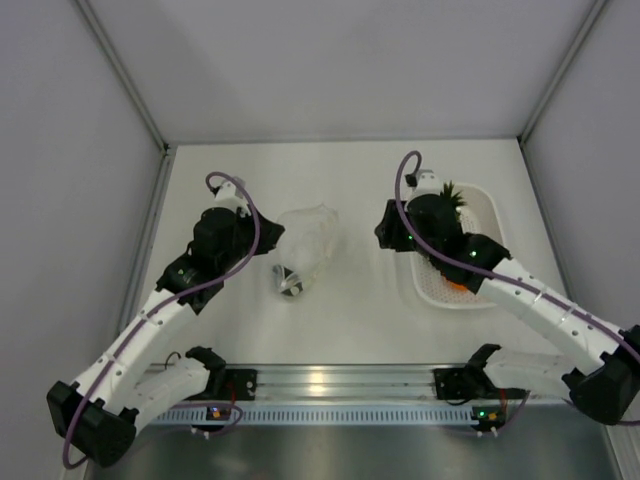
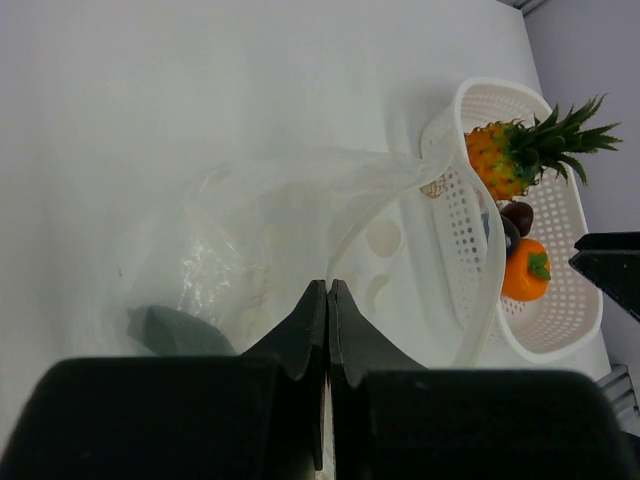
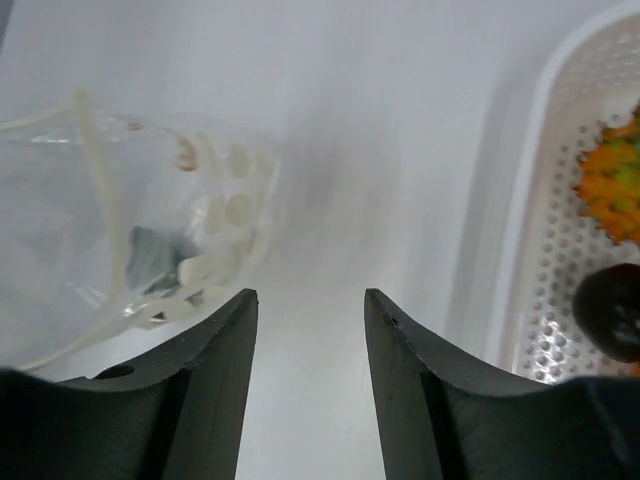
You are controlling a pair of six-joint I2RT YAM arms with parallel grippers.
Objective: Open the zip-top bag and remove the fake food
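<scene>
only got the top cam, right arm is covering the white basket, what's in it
Observer: The left wrist view shows an orange-yellow toy pineapple, a dark brown round piece and a round orange fruit in the white perforated plastic basket.
Operator: that dark thing in the bag, what is it
Observer: It is a dark green piece, with white round pieces inside the clear crinkly zip-top bag.
Operator: right fingers holding anything
Observer: No. The right arm's fingers stand apart, and only the white table shows between them.
</scene>
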